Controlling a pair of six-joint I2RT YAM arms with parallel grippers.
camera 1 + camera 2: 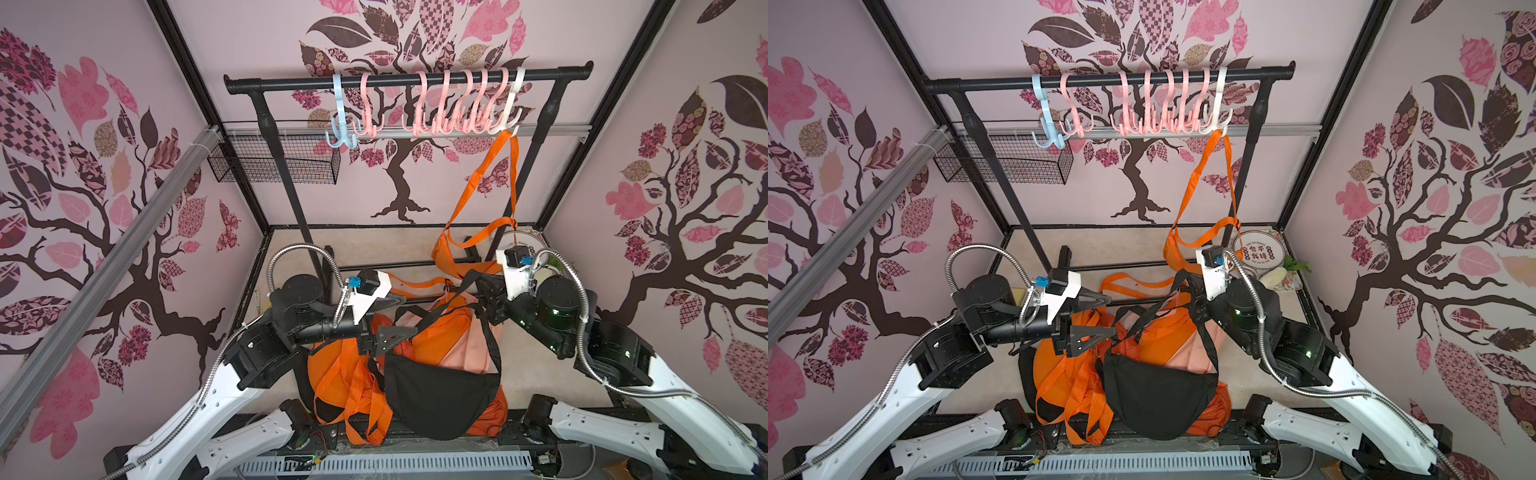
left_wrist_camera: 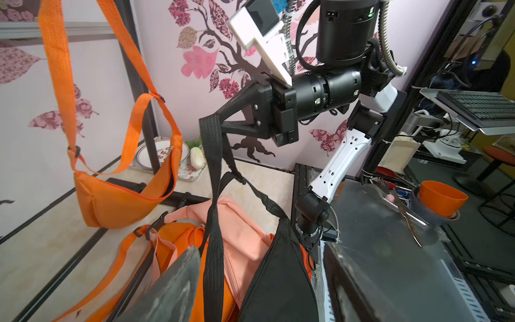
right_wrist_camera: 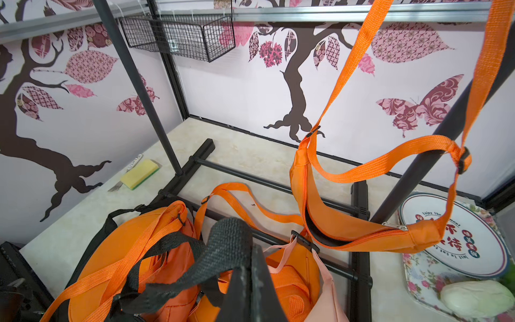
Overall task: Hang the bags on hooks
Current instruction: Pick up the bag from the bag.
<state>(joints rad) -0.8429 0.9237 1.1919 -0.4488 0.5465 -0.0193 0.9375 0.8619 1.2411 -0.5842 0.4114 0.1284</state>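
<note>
The black bag (image 1: 440,399) hangs by its black strap (image 2: 213,167) from my right gripper (image 1: 478,282), which is shut on the strap's top loop (image 3: 231,237). The bag's body droops over the pile on the table, as in a top view (image 1: 1158,399). My left gripper (image 1: 409,315) stands open just left of the strap. In the left wrist view the strap and the bag's end (image 2: 278,278) show between its wide-apart fingers (image 2: 172,287). A row of hooks, one blue (image 1: 340,124), several pink (image 1: 449,116) and one white (image 1: 509,116), hangs on the black rail (image 1: 407,79).
An orange bag (image 1: 446,249) hangs from the white hook by its strap. Orange and peach bags (image 1: 345,374) lie heaped under the black bag. A wire basket (image 1: 274,166) hangs at the back left. A plate (image 1: 1258,249) sits at the back right, a sponge (image 3: 139,174) by the rack's foot.
</note>
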